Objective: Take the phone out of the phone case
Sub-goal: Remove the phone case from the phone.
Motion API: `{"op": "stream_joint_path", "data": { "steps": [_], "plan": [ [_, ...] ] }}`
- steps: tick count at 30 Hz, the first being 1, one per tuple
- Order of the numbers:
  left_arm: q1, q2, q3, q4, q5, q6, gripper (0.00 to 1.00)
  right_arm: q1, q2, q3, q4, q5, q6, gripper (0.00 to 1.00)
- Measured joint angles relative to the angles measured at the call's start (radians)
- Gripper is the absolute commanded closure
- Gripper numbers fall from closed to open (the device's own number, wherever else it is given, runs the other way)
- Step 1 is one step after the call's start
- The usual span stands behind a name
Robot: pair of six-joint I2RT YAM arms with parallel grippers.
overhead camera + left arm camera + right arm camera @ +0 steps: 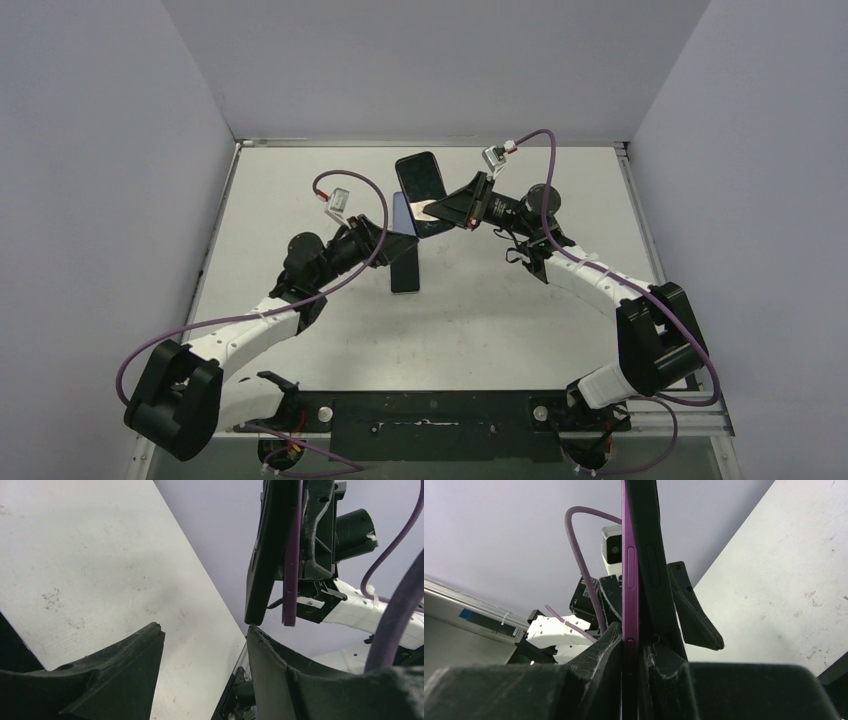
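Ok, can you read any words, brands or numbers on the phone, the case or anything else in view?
No readable text anywhere.
Phone and case, clamped edge-on in the right hand: no brand or print showing.
Blue sticker on the edge rail: too small to read.
White camera box on the left wrist: no legible marking.

No legible text, brand, number or sign in any view. Phone (629,580) edge and phone case (650,555) edge: no readable marking. Blue tag (466,614), far left of right wrist view: too small to read.
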Motion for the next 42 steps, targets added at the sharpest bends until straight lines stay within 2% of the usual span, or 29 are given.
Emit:
{"op": "stream_joint_path", "data": {
  "steps": [11, 22, 28, 30, 33, 42],
  "plan": [
    [-0.018, 0.006, 0.002, 0.065, 0.04, 0.011, 0.41, 0.0, 0.0, 0.0, 0.001, 0.0, 0.0, 1.0],
    [-0.024, 0.041, 0.043, 0.061, 0.011, 0.016, 0.52, 0.001, -0.002, 0.0, 0.001, -0.002, 0.0, 1.0],
    [-0.025, 0.077, 0.103, 0.051, -0.008, 0.017, 0.68, 0.005, -0.005, -0.002, -0.005, 0.001, -0.012, 1.0],
    [-0.025, 0.089, 0.122, 0.045, -0.01, 0.017, 0.77, 0.008, -0.007, -0.003, -0.018, 0.002, -0.029, 1.0],
    [-0.024, 0.105, 0.138, 0.039, -0.014, 0.014, 1.0, 0.01, -0.009, -0.011, -0.038, 0.003, -0.051, 1.0],
    [0.021, 0.113, 0.143, -0.089, -0.055, 0.027, 1.0, 0.028, -0.01, -0.029, -0.146, 0.002, -0.134, 1.0]
  ]
}}
